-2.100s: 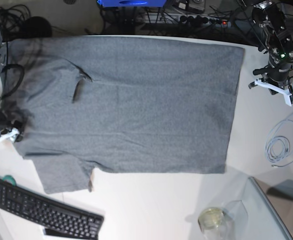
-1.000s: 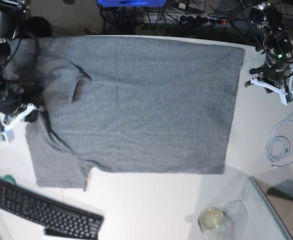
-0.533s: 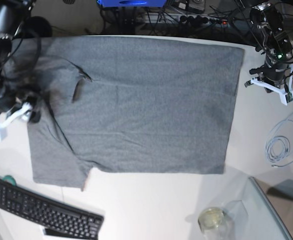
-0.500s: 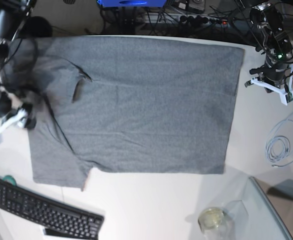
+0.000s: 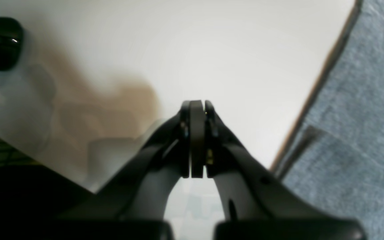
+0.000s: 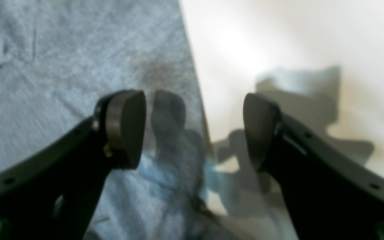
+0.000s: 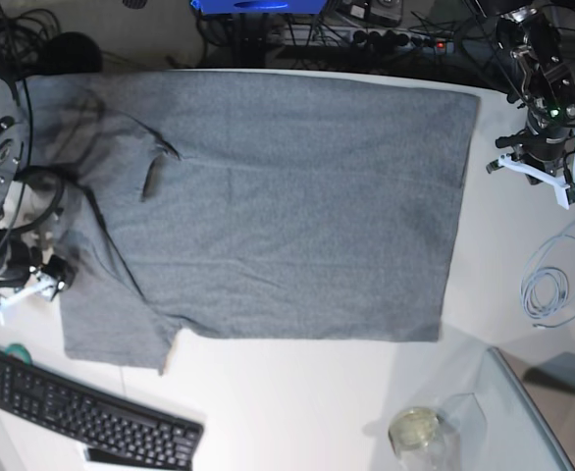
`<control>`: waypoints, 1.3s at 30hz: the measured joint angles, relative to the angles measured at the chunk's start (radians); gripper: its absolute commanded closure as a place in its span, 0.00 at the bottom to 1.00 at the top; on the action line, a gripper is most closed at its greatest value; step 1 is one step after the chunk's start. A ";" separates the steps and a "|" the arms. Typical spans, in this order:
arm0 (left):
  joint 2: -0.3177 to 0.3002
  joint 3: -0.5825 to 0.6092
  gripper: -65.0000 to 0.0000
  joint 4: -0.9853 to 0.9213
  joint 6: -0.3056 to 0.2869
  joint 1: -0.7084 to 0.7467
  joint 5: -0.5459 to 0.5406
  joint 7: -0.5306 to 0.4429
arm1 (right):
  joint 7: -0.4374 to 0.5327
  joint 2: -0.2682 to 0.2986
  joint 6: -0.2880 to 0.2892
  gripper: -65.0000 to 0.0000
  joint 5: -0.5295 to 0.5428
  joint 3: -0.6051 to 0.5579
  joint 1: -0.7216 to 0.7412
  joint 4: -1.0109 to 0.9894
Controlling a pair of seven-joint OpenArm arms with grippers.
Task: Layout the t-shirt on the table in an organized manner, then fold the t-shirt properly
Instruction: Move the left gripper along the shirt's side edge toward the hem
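At the left edge of the table (image 7: 297, 392) the right gripper (image 6: 193, 130) stands wide apart, empty, over the sleeve of the t-shirt (image 7: 268, 196) lying flat, while the left gripper (image 5: 197, 110) is pressed closed beside its hem.

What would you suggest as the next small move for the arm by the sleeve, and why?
Probably lower the right gripper onto the shirt's edge and close on it. Its jaws stand open and empty above that edge, half over cloth and half over the table. A diagonal crease runs down into the near sleeve, so a gentle outward pull there should flatten it before folding.
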 measured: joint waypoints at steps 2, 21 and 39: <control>0.002 0.000 1.00 0.000 0.000 0.001 0.000 0.000 | 0.004 -0.003 0.000 0.34 0.000 0.001 0.001 -0.005; -0.010 0.000 1.00 -0.001 0.000 0.000 -0.001 0.000 | -0.007 -0.071 0.005 0.94 -0.004 0.006 -0.029 0.057; -0.054 0.158 1.00 -0.257 0.000 -0.286 -0.004 -0.002 | -0.146 -0.138 0.003 0.77 -0.016 0.008 -0.157 0.518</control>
